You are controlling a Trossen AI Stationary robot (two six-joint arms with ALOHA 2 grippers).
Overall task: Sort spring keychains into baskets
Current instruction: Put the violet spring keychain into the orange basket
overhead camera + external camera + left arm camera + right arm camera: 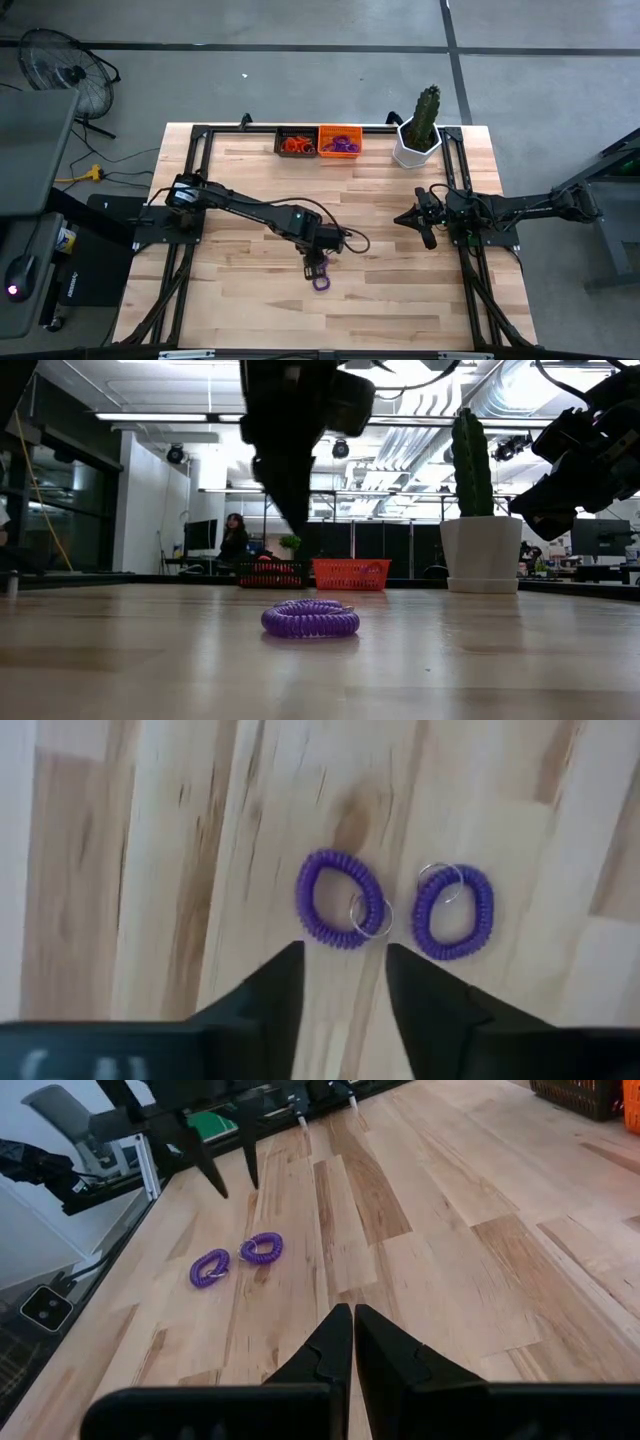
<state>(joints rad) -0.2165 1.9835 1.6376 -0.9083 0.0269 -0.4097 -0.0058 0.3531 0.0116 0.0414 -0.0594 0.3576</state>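
Observation:
Two purple spring keychains [340, 900] [455, 912] lie flat on the wooden table, side by side, near its middle [320, 283]. My left gripper [343, 955] hovers open just above them, pointing steeply down, its fingers clear of both coils; the right wrist view shows it [238, 1188] above the table. At the far edge stand the black basket [295, 142], with orange keychains in it, and the orange basket [340, 141], with purple ones. My right gripper [352, 1330] waits shut and empty at the table's right side [415, 220].
A white pot with a cactus [417, 135] stands at the far right, beside the orange basket. A black frame [190, 190] runs along the table's edges. Bare wood lies between the keychains and the baskets.

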